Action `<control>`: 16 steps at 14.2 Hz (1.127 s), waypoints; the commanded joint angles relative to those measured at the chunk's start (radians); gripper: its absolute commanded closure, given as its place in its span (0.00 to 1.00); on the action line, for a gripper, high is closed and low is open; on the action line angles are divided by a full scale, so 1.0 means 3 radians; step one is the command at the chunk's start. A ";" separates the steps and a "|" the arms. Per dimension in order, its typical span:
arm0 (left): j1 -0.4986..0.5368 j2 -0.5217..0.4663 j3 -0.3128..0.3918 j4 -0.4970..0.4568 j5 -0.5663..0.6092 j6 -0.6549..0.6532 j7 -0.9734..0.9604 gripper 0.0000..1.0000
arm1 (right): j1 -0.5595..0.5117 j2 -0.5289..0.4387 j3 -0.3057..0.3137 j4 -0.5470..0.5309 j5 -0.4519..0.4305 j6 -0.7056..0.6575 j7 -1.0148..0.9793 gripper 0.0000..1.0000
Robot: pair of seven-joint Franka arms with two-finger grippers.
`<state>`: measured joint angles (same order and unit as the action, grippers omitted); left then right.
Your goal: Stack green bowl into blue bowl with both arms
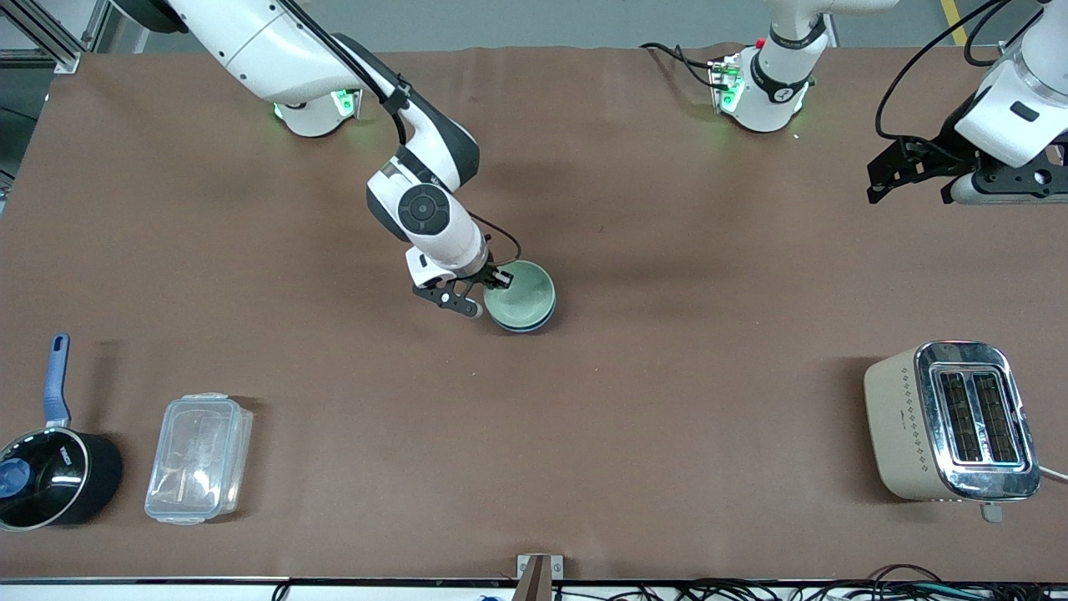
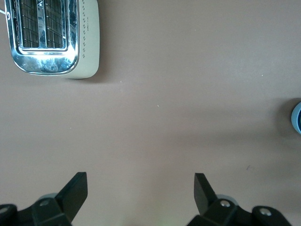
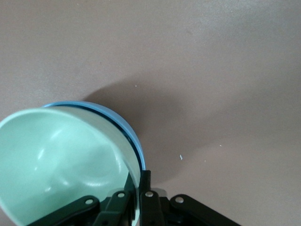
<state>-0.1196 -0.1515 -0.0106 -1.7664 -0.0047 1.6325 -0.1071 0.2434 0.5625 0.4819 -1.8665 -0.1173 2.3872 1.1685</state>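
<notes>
The pale green bowl [image 1: 521,292] sits inside the light-blue bowl [image 1: 524,327] near the middle of the table; only the blue rim shows around it. My right gripper [image 1: 492,284] is shut on the green bowl's rim, at the side toward the right arm's end. In the right wrist view one finger is inside the green bowl [image 3: 61,160] and one outside it, by the blue bowl [image 3: 126,126], with the gripper [image 3: 139,188] pinching the rim. My left gripper [image 1: 909,194] waits open and empty, held up over the left arm's end of the table [image 2: 141,188]. An edge of the blue bowl [image 2: 297,117] shows in the left wrist view.
A beige and chrome toaster [image 1: 951,421] stands near the front camera at the left arm's end, also in the left wrist view [image 2: 51,37]. A clear lidded plastic container [image 1: 198,457] and a black saucepan with a blue handle [image 1: 50,476] stand at the right arm's end.
</notes>
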 commanded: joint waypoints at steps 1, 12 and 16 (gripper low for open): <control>0.0015 -0.0042 0.0004 -0.0013 -0.0061 -0.0042 0.0055 0.00 | -0.0070 -0.0115 0.0035 0.0014 -0.0079 -0.0047 0.0058 0.00; 0.0010 -0.0042 -0.0001 -0.0007 -0.0061 -0.0052 0.0055 0.00 | -0.0514 -0.1378 -0.0562 -0.0016 -0.0079 -0.1411 -0.1704 0.00; 0.0010 -0.0042 -0.0001 -0.0007 -0.0061 -0.0052 0.0055 0.00 | -0.0673 -0.1726 -0.0824 -0.0134 -0.0059 -0.1637 -0.2523 0.00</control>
<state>-0.1197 -0.1518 -0.0111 -1.7669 -0.0047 1.6264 -0.1071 0.0657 0.1213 0.2506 -1.8443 -0.1283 1.9010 0.4986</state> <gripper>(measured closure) 0.000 0.000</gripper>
